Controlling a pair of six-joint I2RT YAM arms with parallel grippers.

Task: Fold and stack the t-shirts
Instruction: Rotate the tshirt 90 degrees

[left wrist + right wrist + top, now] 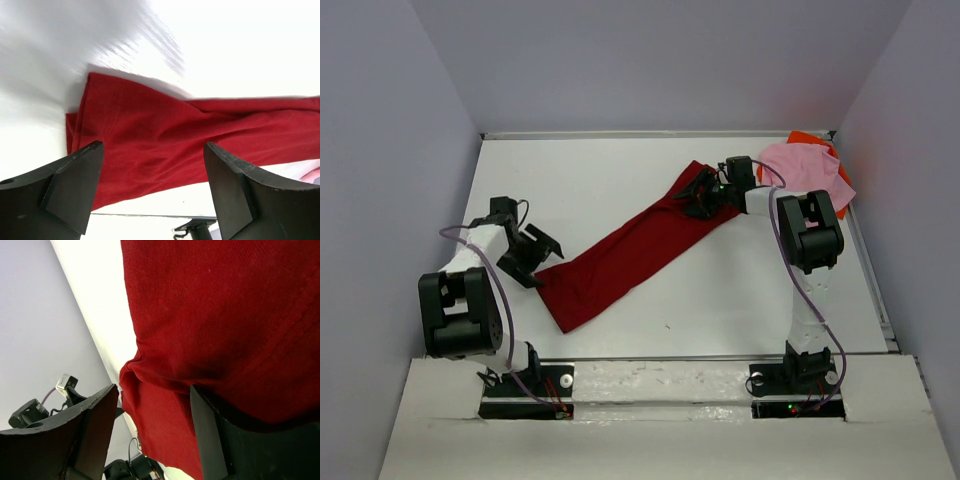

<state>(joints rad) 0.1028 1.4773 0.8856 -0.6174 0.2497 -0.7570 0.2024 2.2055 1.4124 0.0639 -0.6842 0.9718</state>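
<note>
1. Nearest to us, the two arm bases sit bolted along the front edge of the white table [590,190].
2. A little further in, on the left side, we see the left gripper [542,262] with its jaws spread wide and nothing between them. It is just beside the near end of the dark red t-shirt [630,255], and its wrist view looks down on that end of the cloth.
3. From there the dark red t-shirt lies on the table as a long, narrow, folded band, running diagonally from near left to far right across the middle of the table.
4. At the band's far end we find the right gripper [692,197]. Its fingers stand apart, and in its wrist view red cloth fills the space ahead of and between them. We cannot tell whether the fingers touch the cloth.
5. Farthest back, in the far right corner, the light pink t-shirt [805,165] lies crumpled on top of the bright orange t-shirt [806,137]. Only the orange shirt's edges show around the pink.
</note>
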